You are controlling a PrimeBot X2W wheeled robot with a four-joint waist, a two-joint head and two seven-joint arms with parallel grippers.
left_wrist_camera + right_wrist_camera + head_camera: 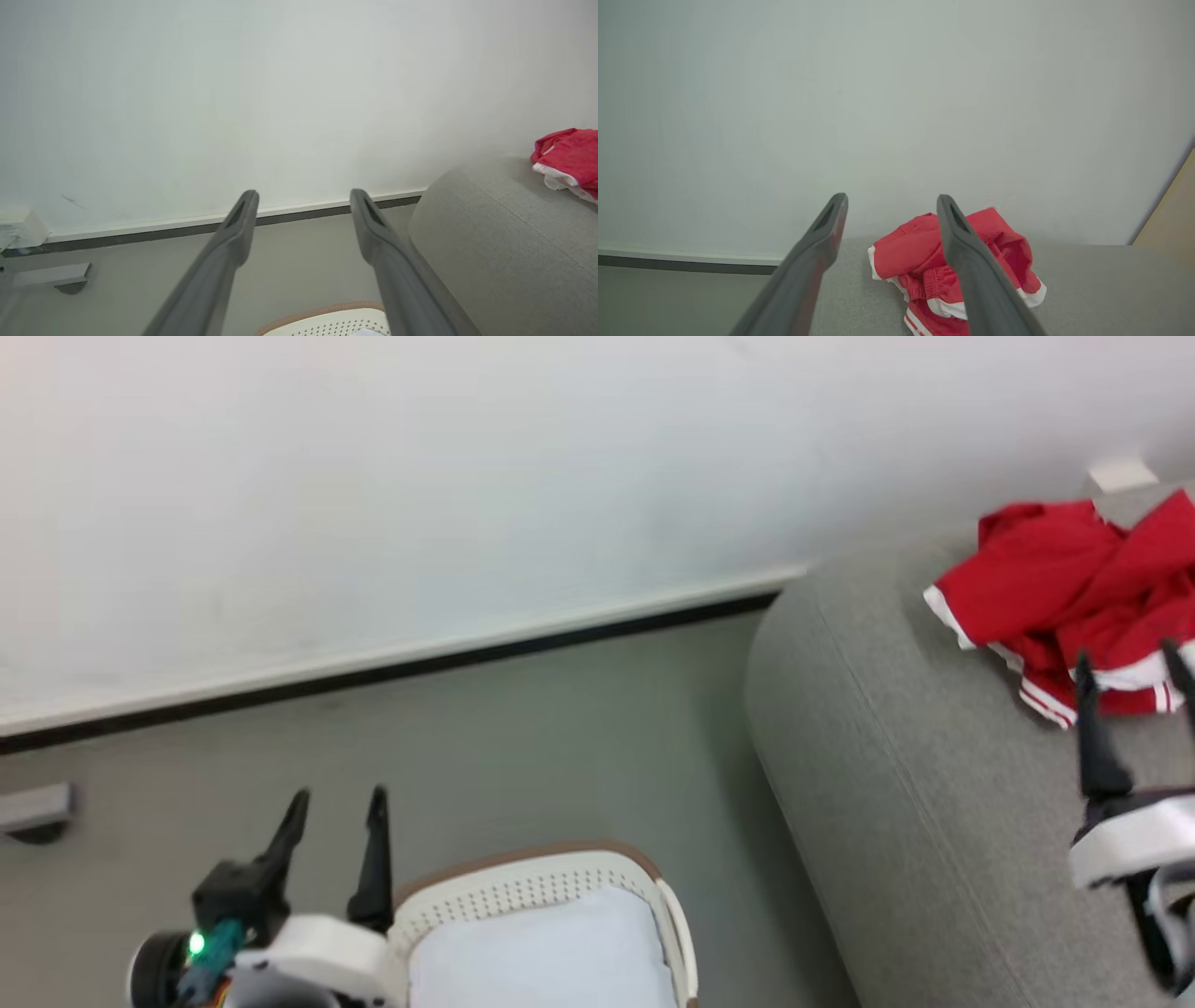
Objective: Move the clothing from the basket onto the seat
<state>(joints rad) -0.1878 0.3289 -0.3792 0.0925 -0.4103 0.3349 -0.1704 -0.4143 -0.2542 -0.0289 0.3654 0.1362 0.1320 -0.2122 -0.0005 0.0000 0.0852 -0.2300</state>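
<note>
The red clothing [1074, 588] with white hems lies crumpled on the grey seat [896, 737] at the right; it also appears in the right wrist view [915, 256] and the left wrist view [570, 156]. My right gripper [1131, 672] stands open just in front of the clothing, nothing between its fingers [808, 266]. The cream basket [541, 891] with a brown rim sits on the floor at the bottom centre, a pale white pad [551, 952] inside it. My left gripper [338, 803] is open beside the basket's left rim.
A white wall [467, 476] with a dark baseboard [373, 677] runs behind. Grey floor [523, 756] lies between basket and seat. A small grey bracket [35, 810] sits at the far left, and a white block [1120, 474] is behind the seat.
</note>
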